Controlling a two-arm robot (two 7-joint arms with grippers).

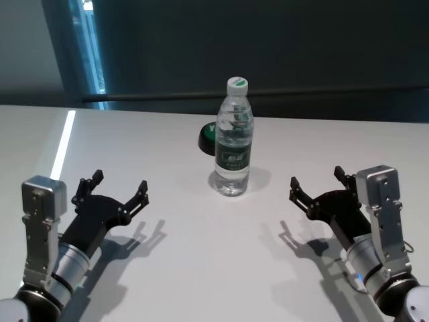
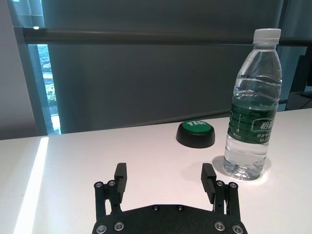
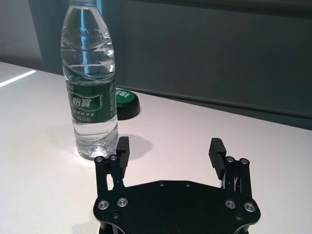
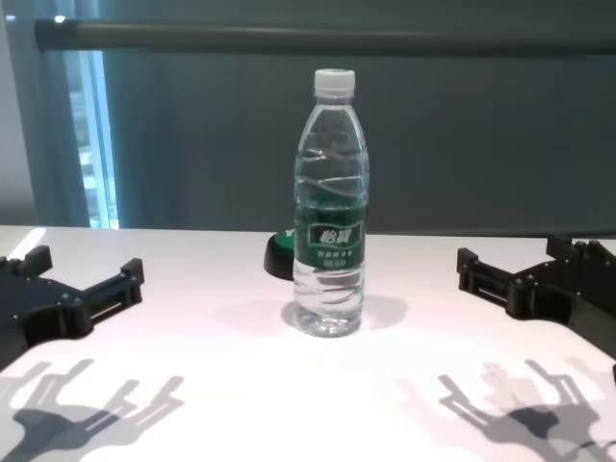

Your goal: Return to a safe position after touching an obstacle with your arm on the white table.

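Observation:
The obstacle [image 1: 234, 147], a tall clear water bottle with a white cap and dark green label, stands upright mid-way across the white table [image 1: 201, 268]; it also shows as the obstacle [image 4: 330, 221], the obstacle [image 2: 253, 112] and the obstacle [image 3: 91, 87]. My left gripper [image 1: 120, 184] hovers open at the near left, well apart from the bottle. On the near right my right gripper [image 1: 318, 184] is open too, also apart from it. Both hold nothing. Open fingers show in the wrist views: left gripper [image 2: 165, 176], right gripper [image 3: 169, 150].
A low black-and-green round object [image 1: 208, 137] lies just behind the bottle, toward the left. A dark wall with a horizontal rail [image 4: 327, 37] runs behind the table's far edge. A bright strip of light [image 1: 62, 144] falls on the table's far left.

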